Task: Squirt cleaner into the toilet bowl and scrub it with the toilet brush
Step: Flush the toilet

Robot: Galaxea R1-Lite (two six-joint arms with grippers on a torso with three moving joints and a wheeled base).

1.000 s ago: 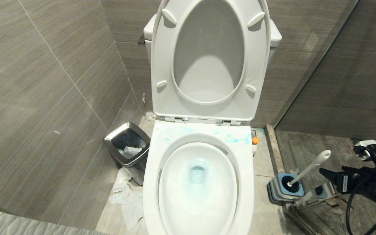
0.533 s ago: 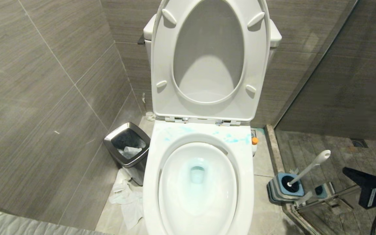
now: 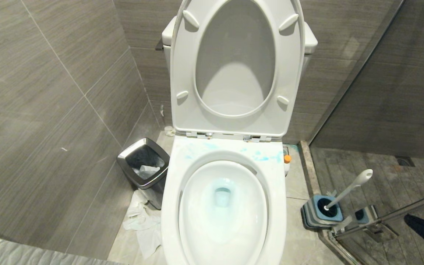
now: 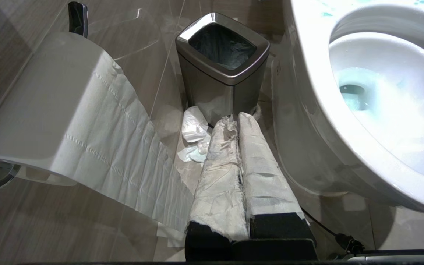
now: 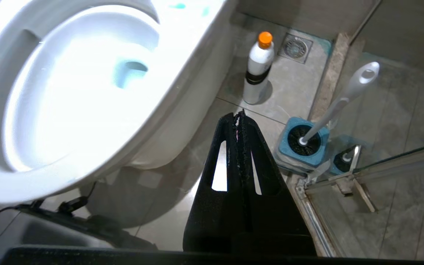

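Grey wood-grain tiles line the walls and floor around the toilet bowl [image 3: 222, 206], whose seat and lid stand raised. No brand or lettering can be read on anything. Turquoise cleaner [image 3: 260, 157] smears the back rim and tints the water. The toilet brush [image 3: 348, 188] leans in its blue holder [image 3: 320, 212] on the floor to the bowl's right, by the glass shower door frame.

The right wrist view shows a white bottle with an orange cap [image 5: 258, 68] standing beside the bowl, and the right gripper [image 5: 238, 117] with its black fingers pressed together, grasping nothing, short of the holder. The left wrist view shows a toilet-paper roll [image 4: 50, 106] and the left gripper [image 4: 234, 119], its paper-wrapped fingers clenched and empty, pointing toward the steel bin [image 4: 222, 62].
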